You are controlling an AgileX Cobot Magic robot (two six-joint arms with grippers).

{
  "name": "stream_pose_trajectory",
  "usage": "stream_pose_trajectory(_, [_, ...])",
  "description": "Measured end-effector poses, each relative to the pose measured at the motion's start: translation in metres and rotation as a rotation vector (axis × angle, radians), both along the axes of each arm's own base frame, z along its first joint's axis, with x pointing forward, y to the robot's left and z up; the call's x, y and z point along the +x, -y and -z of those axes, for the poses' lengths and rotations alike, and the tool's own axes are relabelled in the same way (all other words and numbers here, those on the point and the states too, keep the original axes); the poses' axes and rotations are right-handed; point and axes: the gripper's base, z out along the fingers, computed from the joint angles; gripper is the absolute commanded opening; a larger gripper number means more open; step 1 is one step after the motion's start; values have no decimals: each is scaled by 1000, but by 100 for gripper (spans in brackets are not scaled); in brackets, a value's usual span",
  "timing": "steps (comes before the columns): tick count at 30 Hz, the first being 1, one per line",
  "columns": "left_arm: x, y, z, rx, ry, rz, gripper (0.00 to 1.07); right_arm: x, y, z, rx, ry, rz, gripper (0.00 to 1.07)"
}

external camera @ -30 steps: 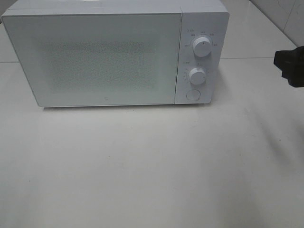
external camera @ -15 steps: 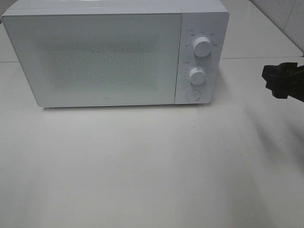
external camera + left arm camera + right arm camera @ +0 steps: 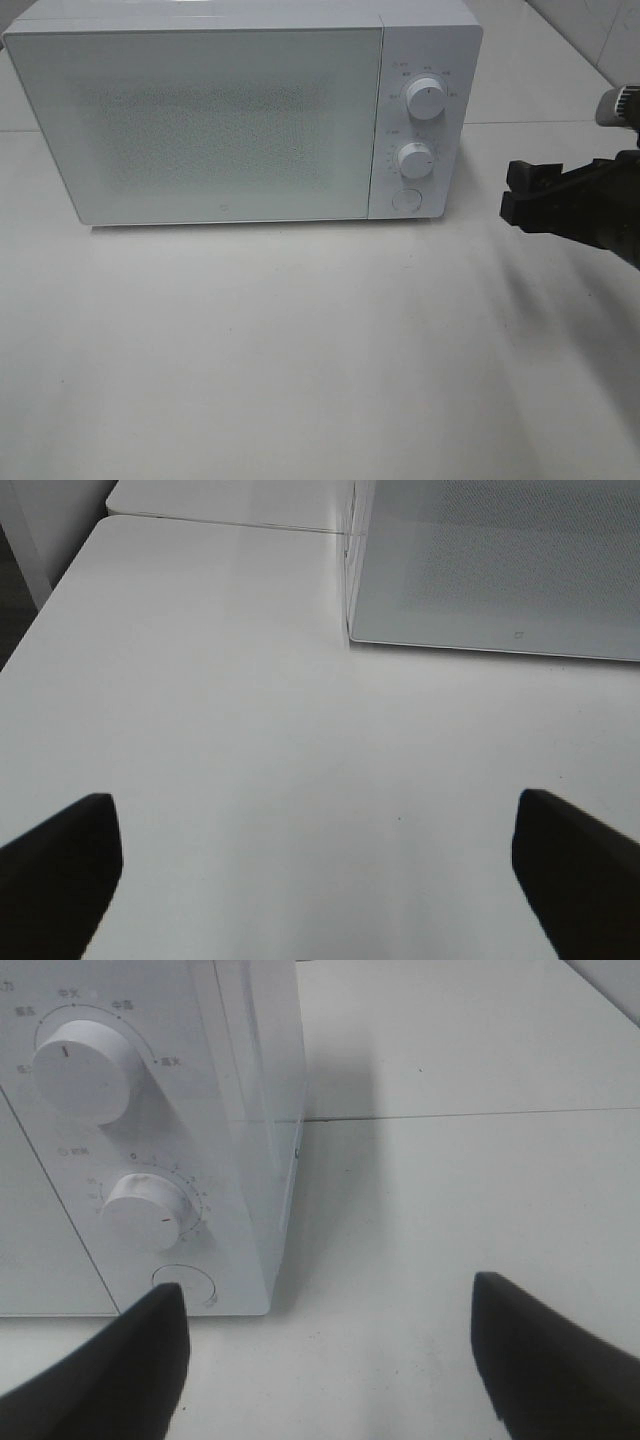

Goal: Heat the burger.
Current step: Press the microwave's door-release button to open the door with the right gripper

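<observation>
1. On the left side of the white table [image 3: 300, 350], outside the high camera's picture, the left gripper [image 3: 310, 802] hangs over bare tabletop. Its two dark fingers [image 3: 60, 870] stand wide apart with nothing between them, so it is open and empty. Its wrist camera looks toward the front left corner of the microwave.
2. Toward the back of the table stands a white microwave [image 3: 240, 15], its front facing the high camera. Its door [image 3: 200, 125], a pale panel with a dotted screen, is shut and takes up most of the front.
3. The burger shows in none of the views. The dotted door cannot be seen through, so whether the burger lies inside cannot be told.
4. Right of the door is the control panel [image 3: 440, 60], with an upper knob [image 3: 425, 100], a lower knob [image 3: 415, 160] beneath it, and a round button [image 3: 405, 199] at the bottom.
5. Right of the microwave, near the control panel but apart from it, the black right gripper [image 3: 512, 191] reaches in from the right edge, its tips pointing toward the panel. Its jaws stand apart and hold nothing. In its wrist view the fingers [image 3: 110, 1370] frame bare table and the lower corner of the panel, and one finger overlaps the edge of the round button.
</observation>
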Motion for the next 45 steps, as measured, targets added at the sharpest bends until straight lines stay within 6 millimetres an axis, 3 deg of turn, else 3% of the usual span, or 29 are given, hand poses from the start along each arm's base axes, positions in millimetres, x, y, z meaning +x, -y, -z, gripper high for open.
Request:
stream_pose_trajectory(15, [0,0,0,0,0,0,98,-15,-48,21,-18,41,32,76])
stream_pose_trajectory(28, [0,0,0,0,0,0,98,-8,-83,19,37,59,11,75])
stream_pose_trajectory(31, [0,0,0,0,0,0,98,-4,-88,17,115,60,21,73])
stream_pose_trajectory(35, [0,0,0,0,0,0,98,-3,-89,16,388,38,77,66])
stream_pose_trajectory(36, [0,0,0,0,0,0,98,-3,-89,16,388,38,77,66])
stream_pose_trajectory(38, [0,0,0,0,0,0,98,-3,-88,16,582,18,115,58])
stream_pose_trajectory(39, [0,0,0,0,0,0,98,-3,-88,16,582,18,115,58])
stream_pose_trajectory(40, [0,0,0,0,0,0,98,-3,-88,16,722,3,141,52])
stream_pose_trajectory(41, [0,0,0,0,0,0,98,-3,-88,16,722,3,141,52])
stream_pose_trajectory(45, [0,0,0,0,0,0,98,-3,-89,15,1016,-32,185,38])
